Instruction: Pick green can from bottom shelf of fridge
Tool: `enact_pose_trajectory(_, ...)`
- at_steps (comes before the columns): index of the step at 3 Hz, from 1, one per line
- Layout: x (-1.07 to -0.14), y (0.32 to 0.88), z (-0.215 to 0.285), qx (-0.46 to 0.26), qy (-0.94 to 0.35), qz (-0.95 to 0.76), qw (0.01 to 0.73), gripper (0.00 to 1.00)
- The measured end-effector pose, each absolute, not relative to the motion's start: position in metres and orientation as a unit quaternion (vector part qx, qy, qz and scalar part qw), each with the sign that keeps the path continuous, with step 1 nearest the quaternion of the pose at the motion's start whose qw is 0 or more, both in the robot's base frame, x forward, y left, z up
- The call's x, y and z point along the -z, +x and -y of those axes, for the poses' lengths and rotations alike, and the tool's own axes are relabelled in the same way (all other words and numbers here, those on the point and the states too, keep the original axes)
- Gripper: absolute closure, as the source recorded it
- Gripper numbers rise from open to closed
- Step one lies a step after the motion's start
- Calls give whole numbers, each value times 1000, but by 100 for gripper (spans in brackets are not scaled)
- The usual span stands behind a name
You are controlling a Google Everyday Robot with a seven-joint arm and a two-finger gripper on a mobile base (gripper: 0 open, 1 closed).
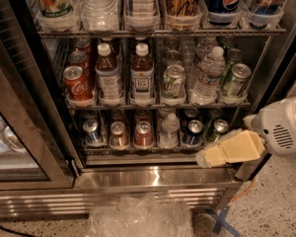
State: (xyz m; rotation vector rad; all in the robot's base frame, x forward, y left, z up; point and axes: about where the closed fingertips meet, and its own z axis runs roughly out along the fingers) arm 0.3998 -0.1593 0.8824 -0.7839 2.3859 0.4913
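The fridge (153, 177) stands with its glass door (19, 132) swung open to the left. On the bottom shelf (138, 150) stands a row of short cans. The dark green can (217, 129) with a silver top is at the far right of that row, next to a navy-blue can (193, 131). My gripper (207, 157), cream-coloured on a white arm (283, 127), reaches in from the right. It sits just below and in front of the green can, at the shelf's front edge, apart from the can.
The bottom shelf also holds a blue can (92, 130), two copper cans (119, 135) and a small water bottle (168, 130). The rack above holds Coke cans (77, 82), tea bottles (142, 78) and paler green cans (235, 79). A crumpled plastic bag (138, 216) lies on the floor.
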Motion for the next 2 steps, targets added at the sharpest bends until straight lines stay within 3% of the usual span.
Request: enact_pose_trajectory(2,-872,405,150,-198,-262,-891,312,0)
